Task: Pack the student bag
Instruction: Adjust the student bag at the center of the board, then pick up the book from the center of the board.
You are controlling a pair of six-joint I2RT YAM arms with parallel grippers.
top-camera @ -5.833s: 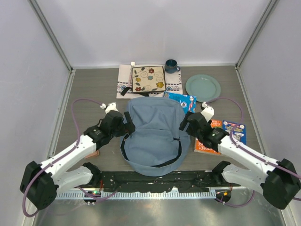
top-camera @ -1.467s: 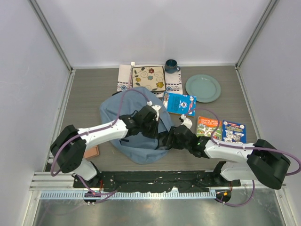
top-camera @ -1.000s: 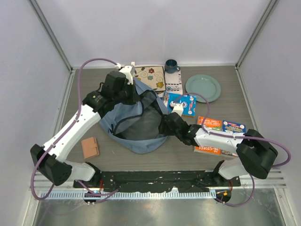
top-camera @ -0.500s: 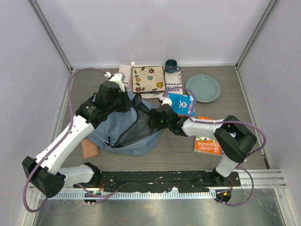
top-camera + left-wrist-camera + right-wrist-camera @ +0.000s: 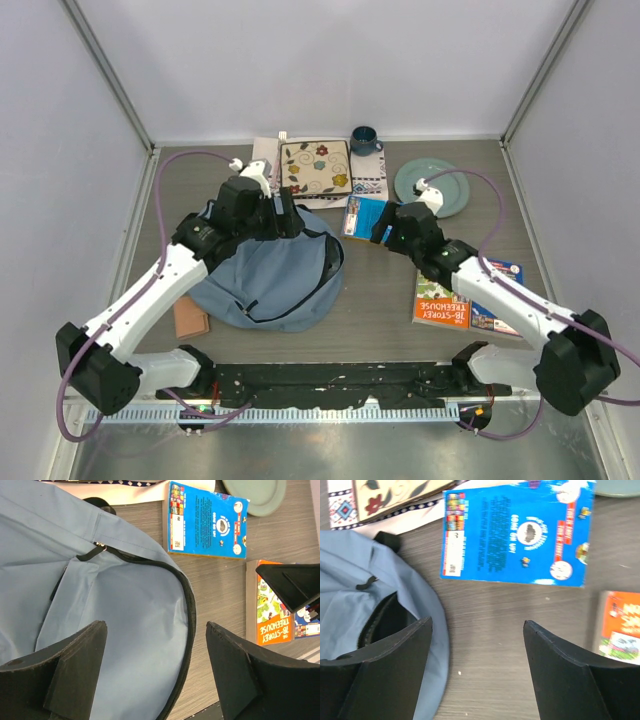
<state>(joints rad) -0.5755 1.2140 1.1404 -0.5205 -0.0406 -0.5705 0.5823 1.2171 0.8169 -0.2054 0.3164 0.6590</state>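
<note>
While both pincers stand wide apart and hold nothing, you have the large soft light-blue fabric student bag (image 5: 262,280) slumped left of the table's middle, toward the near edge. Your left pincer (image 5: 156,627) hovers over its dark zipper rim. Your right pincer (image 5: 477,625) hangs over bare wood just beside the flat blue paperback book (image 5: 515,535). I judge the step to be fetching that book: come down square on one edge, and have the left lift the bag's sagging mouth. You work on a grey wood-grain table (image 5: 200,180) with pale plain walls (image 5: 320,70) enclosing it.
</note>
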